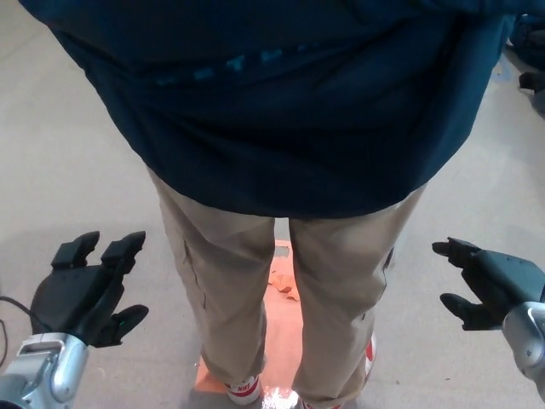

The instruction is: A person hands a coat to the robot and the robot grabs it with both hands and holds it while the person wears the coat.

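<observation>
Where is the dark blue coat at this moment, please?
In the head view the coat fills the upper middle, worn on the person's back above the beige trousers, clear of both open hands.

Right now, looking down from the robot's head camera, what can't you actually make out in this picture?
Head view only:
- Person above the waist: cut off by the top edge; only the dark coat and tan trousers show.
- Coat front, sleeves, fastening: hidden, facing away.
- Lettering across the coat: too blurred to read.
- Shoes: cropped by the bottom edge.
- Orange floor mark: mostly hidden behind the legs.
</observation>
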{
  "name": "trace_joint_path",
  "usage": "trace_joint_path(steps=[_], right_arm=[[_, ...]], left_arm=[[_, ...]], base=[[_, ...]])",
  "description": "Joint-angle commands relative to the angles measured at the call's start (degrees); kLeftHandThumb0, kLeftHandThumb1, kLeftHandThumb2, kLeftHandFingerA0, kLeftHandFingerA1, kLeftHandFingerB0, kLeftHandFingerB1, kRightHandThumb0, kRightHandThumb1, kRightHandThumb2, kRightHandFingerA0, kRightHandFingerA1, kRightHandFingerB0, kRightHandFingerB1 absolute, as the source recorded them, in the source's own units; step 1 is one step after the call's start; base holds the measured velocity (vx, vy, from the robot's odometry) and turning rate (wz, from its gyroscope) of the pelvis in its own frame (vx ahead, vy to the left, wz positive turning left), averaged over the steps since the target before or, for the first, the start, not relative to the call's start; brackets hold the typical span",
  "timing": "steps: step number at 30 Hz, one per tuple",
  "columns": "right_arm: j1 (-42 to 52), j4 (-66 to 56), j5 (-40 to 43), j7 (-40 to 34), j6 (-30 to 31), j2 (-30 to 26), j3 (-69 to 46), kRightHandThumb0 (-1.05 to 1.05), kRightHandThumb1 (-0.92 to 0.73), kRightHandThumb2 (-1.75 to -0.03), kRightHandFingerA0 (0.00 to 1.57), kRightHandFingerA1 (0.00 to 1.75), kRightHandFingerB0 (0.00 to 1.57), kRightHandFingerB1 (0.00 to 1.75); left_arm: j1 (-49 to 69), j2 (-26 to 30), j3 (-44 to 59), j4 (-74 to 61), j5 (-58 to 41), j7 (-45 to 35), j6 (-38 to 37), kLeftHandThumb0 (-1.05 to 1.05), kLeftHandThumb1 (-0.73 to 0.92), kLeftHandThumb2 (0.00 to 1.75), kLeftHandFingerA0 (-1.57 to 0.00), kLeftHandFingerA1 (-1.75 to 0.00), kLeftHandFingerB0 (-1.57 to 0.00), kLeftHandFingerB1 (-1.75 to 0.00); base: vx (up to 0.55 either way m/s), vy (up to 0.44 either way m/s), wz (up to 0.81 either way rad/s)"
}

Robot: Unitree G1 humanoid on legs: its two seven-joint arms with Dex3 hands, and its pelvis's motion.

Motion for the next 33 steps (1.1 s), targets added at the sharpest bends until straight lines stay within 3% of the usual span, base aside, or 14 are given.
trace_joint_path(steps=[1,2,3,5,6,9,10,19,25,26,27,28,30,33], right_arm=[[-1.4,1.7,3.0,1.6,-1.8,-0.2,-0.7,-0.25,-0.87,-0.68,0.27,0.3,0.11,0.23],[-1.6,2.0,3.2,1.8,-2.0,-0.1,-0.7,-0.25,-0.87,-0.68,0.27,0.3,0.11,0.23],[-1.7,2.1,3.2,1.8,-2.3,-0.2,-0.6,-0.25,-0.88,-0.68,0.28,0.3,0.11,0.23],[-1.8,2.2,3.2,1.7,-2.6,-0.3,-0.3,-0.24,-0.89,-0.68,0.28,0.31,0.11,0.22],[-2.1,2.3,2.7,1.8,-2.6,-0.7,0.1,-0.25,-0.9,-0.69,0.28,0.31,0.11,0.2],[-2.5,2.4,2.3,2.1,-2.7,-1.4,0.9,-0.24,-0.9,-0.7,0.27,0.31,0.1,0.2],[-2.8,2.4,2.1,2.1,-2.4,-1.5,1.0,-0.25,-0.9,-0.69,0.27,0.3,0.11,0.21],[-3.6,3.5,2.0,0.4,-1.6,-1.2,2.0,-0.28,-0.89,-0.68,0.3,0.31,0.12,0.24],[-2.9,3.0,2.1,0.4,-1.7,-1.2,2.3,-0.28,-0.89,-0.67,0.3,0.31,0.12,0.25],[-2.8,3.0,2.0,0.1,-1.8,-1.2,2.4,-0.28,-0.89,-0.67,0.3,0.31,0.12,0.25],[-2.8,3.1,1.9,-0.2,-1.9,-1.3,2.5,-0.28,-0.89,-0.67,0.3,0.31,0.12,0.25],[-2.9,3.2,1.8,-0.3,-2.2,-1.3,2.7,-0.27,-0.89,-0.67,0.3,0.3,0.12,0.25],[-2.8,3.2,2.0,-0.4,-2.3,-1.3,2.7,-0.27,-0.88,-0.67,0.3,0.3,0.12,0.26],[-2.8,3.1,2.2,-0.5,-2.0,-1.1,2.5,-0.27,-0.88,-0.67,0.3,0.3,0.13,0.26]], left_arm=[[-0.5,0.6,1.0,0.1,-3.5,-3.0,1.9,-0.43,0.73,0.67,-0.31,-0.34,-0.02,-0.13],[-0.6,0.7,1.0,0.0,-3.6,-3.3,2.1,-0.43,0.73,0.67,-0.31,-0.34,-0.02,-0.13],[-0.6,0.6,1.3,-0.1,-4.1,-2.8,1.6,-0.52,0.61,0.85,-0.27,-0.45,0.0,-0.2],[-0.6,0.5,1.6,-0.1,-4.4,-2.3,1.4,-0.52,0.61,0.85,-0.27,-0.45,-0.01,-0.2],[-0.7,-0.1,2.9,-0.1,-5.7,-1.4,1.2,-0.46,0.56,0.74,-0.34,-0.42,-0.06,-0.25],[-1.0,-1.7,6.3,-0.1,-8.8,0.6,1.4,-0.42,0.54,0.72,-0.35,-0.41,-0.06,-0.25],[-1.4,-1.8,7.2,0.0,-9.6,0.4,1.2,-0.28,0.62,0.62,-0.39,-0.35,-0.07,-0.2],[-1.0,-0.7,9.4,-0.4,-11.1,-3.0,-2.2,-0.33,0.53,0.67,-0.39,-0.4,-0.07,-0.26],[-1.4,1.0,4.2,-0.2,-8.0,-5.5,-2.4,-0.3,0.7,0.63,-0.36,-0.34,-0.03,-0.19],[-1.7,1.2,2.8,0.0,-7.3,-6.1,-3.0,-0.41,0.6,0.83,-0.27,-0.44,0.0,-0.2],[-2.0,1.3,1.5,0.2,-6.8,-6.2,-2.7,-0.41,0.6,0.83,-0.27,-0.44,0.0,-0.2],[-2.7,1.1,0.0,0.5,-6.1,-7.4,-0.2,-0.4,0.76,0.7,-0.31,-0.35,-0.02,-0.12],[-2.9,1.1,-0.7,0.6,-6.2,-7.7,0.5,-0.43,0.81,0.64,-0.31,-0.31,0.0,-0.19],[-3.1,1.4,-1.6,0.4,-6.3,-7.5,0.5,-0.42,0.78,0.7,-0.29,-0.33,-0.03,-0.13]], base=[[0.0,0.0,0.0],[0.0,0.0,0.0],[0.0,0.0,0.0],[0.0,0.0,0.0],[0.0,0.0,0.0],[0.0,0.0,0.0],[0.0,0.0,0.0],[0.0,0.0,0.0],[0.0,0.0,0.0],[0.0,0.0,0.0],[0.0,0.0,0.0],[0.0,0.0,0.0],[0.0,0.0,0.0],[0.0,0.0,0.0]])
